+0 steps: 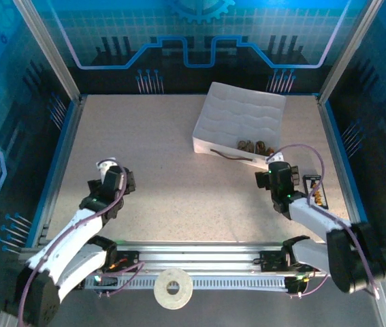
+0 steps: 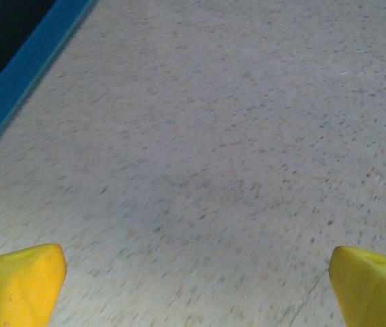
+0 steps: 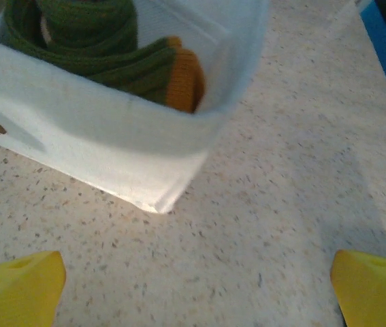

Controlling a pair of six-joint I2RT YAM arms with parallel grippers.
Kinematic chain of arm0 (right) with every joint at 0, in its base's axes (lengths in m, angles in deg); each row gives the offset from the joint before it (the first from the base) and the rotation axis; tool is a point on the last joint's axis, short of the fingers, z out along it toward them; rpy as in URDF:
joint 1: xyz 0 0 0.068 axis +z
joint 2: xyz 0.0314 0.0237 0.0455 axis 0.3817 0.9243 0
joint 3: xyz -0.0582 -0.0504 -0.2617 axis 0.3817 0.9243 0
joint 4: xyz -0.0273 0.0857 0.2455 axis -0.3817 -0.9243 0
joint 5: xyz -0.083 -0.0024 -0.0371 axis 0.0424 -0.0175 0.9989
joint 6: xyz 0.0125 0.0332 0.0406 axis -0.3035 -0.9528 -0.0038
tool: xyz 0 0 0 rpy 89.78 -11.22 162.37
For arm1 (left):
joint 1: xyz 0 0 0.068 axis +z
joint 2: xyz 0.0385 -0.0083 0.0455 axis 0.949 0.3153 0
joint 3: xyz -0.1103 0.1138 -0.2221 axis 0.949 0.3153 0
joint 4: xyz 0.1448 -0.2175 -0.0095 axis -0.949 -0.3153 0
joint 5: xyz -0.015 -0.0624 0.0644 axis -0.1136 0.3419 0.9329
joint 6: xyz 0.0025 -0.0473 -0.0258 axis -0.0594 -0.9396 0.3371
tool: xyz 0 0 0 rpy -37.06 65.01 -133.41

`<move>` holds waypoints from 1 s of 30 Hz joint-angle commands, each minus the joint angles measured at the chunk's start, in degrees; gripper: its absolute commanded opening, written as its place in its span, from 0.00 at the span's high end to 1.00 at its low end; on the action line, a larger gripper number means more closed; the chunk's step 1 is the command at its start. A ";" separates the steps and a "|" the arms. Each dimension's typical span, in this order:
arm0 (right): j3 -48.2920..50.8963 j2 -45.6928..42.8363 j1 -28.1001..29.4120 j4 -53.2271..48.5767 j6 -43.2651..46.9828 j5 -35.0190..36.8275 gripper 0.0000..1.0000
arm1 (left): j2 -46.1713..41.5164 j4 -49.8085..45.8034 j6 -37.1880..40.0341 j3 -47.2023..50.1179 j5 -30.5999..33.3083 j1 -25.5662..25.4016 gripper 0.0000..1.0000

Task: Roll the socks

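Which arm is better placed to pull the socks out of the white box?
Right. The right gripper, open, sits just before the near corner of the white box, where the green sock lies inside. The left gripper hangs over bare table, far from it.

Table (image 1: pixel 179 197): flat top, pale beige with fine dark speckling, bordered left and right by a blue strip (image 1: pixel 55 178). Surface matte, lit unevenly.

On it:
- One white box (image 1: pixel 221 149), soft-sided with an open top, at the far right and set at an angle to the table edges. Its base rests flat on the top, and its near corner stands well in from the right border.
- One small dark item (image 1: pixel 313 190) with orange parts, by the right edge; possibly a rack, too small to identify.
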State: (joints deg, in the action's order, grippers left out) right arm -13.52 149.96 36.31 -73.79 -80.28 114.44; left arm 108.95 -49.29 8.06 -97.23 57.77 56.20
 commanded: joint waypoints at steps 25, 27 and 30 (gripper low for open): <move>-0.89 21.14 -7.81 40.20 -2.29 -12.35 0.00 | 20.93 55.53 5.52 7.47 -25.19 17.21 0.01; -0.76 21.20 -7.82 40.47 -2.26 -12.42 0.00 | 21.71 54.65 2.34 6.87 -26.37 21.48 0.01; -0.83 21.11 -7.81 40.51 -2.08 -12.48 0.00 | 25.22 55.40 2.20 4.69 -28.95 24.74 0.01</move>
State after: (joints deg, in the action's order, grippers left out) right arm -13.69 171.95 29.38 -32.79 -81.63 101.04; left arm 131.77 3.01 12.33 -90.76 31.65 78.37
